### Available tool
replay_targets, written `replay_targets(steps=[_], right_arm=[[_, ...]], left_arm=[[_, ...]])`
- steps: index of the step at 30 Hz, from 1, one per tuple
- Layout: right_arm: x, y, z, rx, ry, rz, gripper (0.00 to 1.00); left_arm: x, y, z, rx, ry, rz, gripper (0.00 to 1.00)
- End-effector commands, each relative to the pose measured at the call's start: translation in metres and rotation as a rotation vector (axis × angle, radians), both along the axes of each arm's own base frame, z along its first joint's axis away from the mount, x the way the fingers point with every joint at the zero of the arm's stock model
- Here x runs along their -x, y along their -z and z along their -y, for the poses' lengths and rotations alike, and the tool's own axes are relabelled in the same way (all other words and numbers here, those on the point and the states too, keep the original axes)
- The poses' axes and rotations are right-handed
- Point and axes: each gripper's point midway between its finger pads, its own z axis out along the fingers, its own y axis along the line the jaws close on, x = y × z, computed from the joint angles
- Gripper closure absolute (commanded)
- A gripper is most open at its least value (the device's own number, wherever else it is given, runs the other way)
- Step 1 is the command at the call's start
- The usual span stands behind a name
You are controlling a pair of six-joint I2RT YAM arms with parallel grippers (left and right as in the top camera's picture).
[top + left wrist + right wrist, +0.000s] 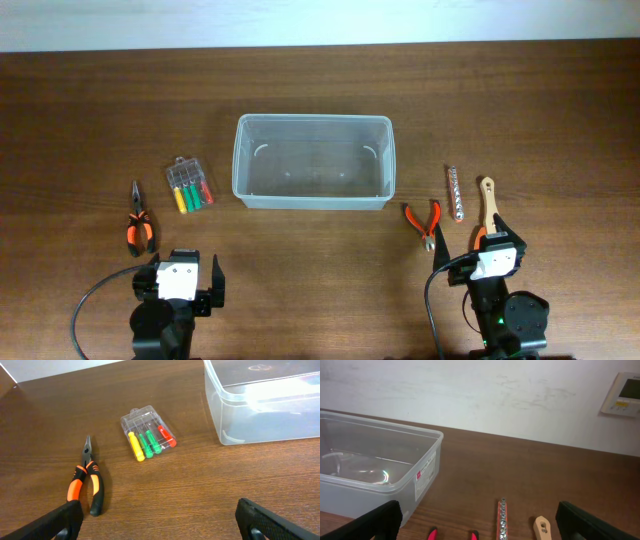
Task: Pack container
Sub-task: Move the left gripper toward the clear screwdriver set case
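Left claw (159, 512): fingers (55, 522) spread wide apart, gripping nothing, low over the bench (200, 485).
Ahead of the left claw, to its left: black-and-orange long-nose pliers (87, 482) lying flat, tip pointing away from the claw and handles toward it, near the left finger.
Ahead of the left claw, further out: a small clear screwdriver case (148, 435) lying flat beyond the pliers and apart from them. It holds yellow, green and red handles whose ends point back toward the claw.
Ahead of the left claw, to its right: the container (265, 405), a big translucent tub standing open side up on the bench, well apart from the claw and clear of the case.
Right claw (479, 512): fingers (370, 522) likewise set wide apart with nothing between them.
Just ahead of the right claw, left of centre: red-handled pliers (424, 220), handles away from the claw; only the handle ends show at the bottom edge of the wrist view.
Ahead of the right claw, about centre: a narrow metal strip (502, 520) lying lengthwise away from the claw.
Ahead of the right claw, right of centre: a tool with a wooden handle (542, 527), just beside the strip; from overhead its near end lies beneath the raised claw.
Ahead of the right claw, to its left: the same container, with a white label on its end wall.
Beyond the bench: a pale wall with a small control panel (622, 392).
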Motion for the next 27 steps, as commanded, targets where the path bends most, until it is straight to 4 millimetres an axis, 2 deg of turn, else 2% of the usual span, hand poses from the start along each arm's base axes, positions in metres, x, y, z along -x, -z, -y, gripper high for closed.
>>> replay_targets(steps=[1,8,12,15,18,21,27], right_arm=[[0.0,0.003,0.002,0.008,0.009,-0.004,0.01],[0.0,0.003,0.002,0.008,0.01,-0.004,0.01],[0.0,0.003,0.002,0.008,0.009,-0.004,0.01],[0.0,0.003,0.002,0.008,0.009,-0.004,0.01],[0.0,0.003,0.002,0.007,0.009,-0.004,0.01],[0.0,0.003,0.002,0.008,0.009,-0.004,0.01],[0.0,0.003,0.002,0.007,0.009,-0.004,0.01]], left_arm=[[0.0,0.0,0.002,-0.007,0.019,0.006,0.01],[-0.001,-0.002,0.002,-0.008,0.019,0.015,0.01],[-0.008,-0.016,0.014,0.028,0.078,0.081,0.01],[-0.011,-0.03,0.013,0.062,0.059,0.128,0.01],[-0.013,-0.058,0.012,0.06,0.054,0.179,0.01],[-0.016,-0.091,0.001,0.035,-0.003,0.185,0.01],[-0.051,-0.138,-0.001,0.011,-0.001,0.036,0.01]])
